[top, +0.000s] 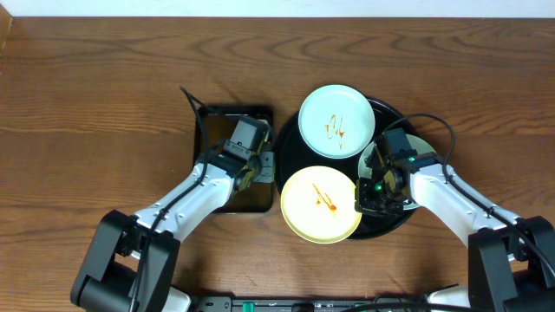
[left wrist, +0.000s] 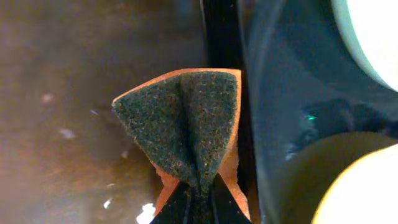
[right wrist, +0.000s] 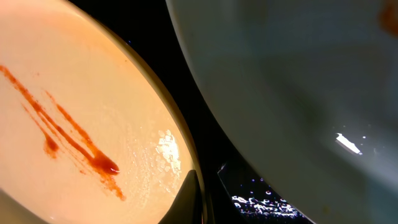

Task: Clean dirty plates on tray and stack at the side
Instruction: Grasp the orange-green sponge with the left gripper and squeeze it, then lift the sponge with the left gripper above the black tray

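Observation:
On the black tray (top: pixel 392 222) lie a mint-green plate (top: pixel 336 121) and a pale yellow plate (top: pixel 314 208), both with orange-brown sauce streaks. A third pale plate (top: pixel 423 144) lies under my right wrist. My right gripper (top: pixel 366 198) is shut on the yellow plate's right rim; the right wrist view shows the fingertips (right wrist: pixel 189 200) on that rim, the yellow plate (right wrist: pixel 74 93) and the third plate (right wrist: pixel 298 81). My left gripper (top: pixel 253 172) is shut on a folded sponge (left wrist: pixel 186 124), dark scouring side out, beside the tray (left wrist: pixel 292 93).
A dark rectangular tray (top: pixel 251 201) lies left of the round tray, under my left gripper. Brown wood tabletop (top: pixel 104 104) runs all round. A cable (top: pixel 189 97) sticks up at the rectangular tray's far left corner.

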Controlling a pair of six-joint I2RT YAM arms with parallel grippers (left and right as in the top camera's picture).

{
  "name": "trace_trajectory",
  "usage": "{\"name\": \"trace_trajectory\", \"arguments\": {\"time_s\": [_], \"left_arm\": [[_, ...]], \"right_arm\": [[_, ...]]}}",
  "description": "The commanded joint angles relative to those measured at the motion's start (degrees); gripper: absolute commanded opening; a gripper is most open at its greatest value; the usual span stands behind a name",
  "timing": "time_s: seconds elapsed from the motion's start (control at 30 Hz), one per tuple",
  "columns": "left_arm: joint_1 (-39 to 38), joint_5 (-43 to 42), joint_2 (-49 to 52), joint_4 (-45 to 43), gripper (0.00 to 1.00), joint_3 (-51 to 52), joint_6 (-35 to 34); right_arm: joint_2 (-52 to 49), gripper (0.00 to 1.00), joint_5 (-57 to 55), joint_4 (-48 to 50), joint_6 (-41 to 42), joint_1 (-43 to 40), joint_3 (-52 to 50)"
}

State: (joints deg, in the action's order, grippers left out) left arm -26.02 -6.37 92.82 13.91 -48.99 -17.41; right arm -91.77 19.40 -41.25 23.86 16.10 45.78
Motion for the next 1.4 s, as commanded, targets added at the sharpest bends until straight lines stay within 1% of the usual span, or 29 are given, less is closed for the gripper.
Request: {"name": "trace_trajectory", "arguments": {"time_s": [0.0,0.27,0.43,0.57,0.77,0.97,1.1,1.23,1.37], "left_arm": [[-0.33,-3.08,0.42,-0.55,0.08,-0.20,-0.50],[-0.17,-2.40,0.13,-0.57,0.07,-0.26,-0.26],[0.02,5.40,-3.43,-0.57,0.07,-0.37,-0.07],[0.02,8.15,-7.91,-1.03,0.07,-0.37,2.36],[0.02,13.55,-12.68,-2.75,0.08,-0.37,2.60],[0.02,13.64,-16.63,-5.51,0.08,-0.37,7.74],[0.00,17.86,-19.17,-6.47,0.08,-0.37,10.01],[0.02,18.08,-21.24,-8.57,0.08,-0.37,13.64],[0.02,18.08,-22.67,-9.33,0.07,-0.37,15.32]], "right_arm": [[-0.28,0.01,-0.94,-0.50,-0.11,0.48,0.28],[-0.28,0.01,-0.94,-0.55,-0.11,0.48,0.28],[-0.28,0.01,-0.94,-0.57,-0.13,0.48,0.28],[-0.28,0.01,-0.94,-0.37,-0.11,0.48,0.28],[-0.28,0.01,-0.96,-0.31,-0.11,0.48,0.28],[-0.28,0.01,-0.96,-0.35,-0.11,0.48,0.28],[-0.28,0.01,-0.94,-0.35,-0.11,0.48,0.28],[-0.28,0.01,-0.96,-0.33,-0.11,0.48,0.28],[-0.28,0.01,-0.96,-0.33,-0.11,0.48,0.28]]}}
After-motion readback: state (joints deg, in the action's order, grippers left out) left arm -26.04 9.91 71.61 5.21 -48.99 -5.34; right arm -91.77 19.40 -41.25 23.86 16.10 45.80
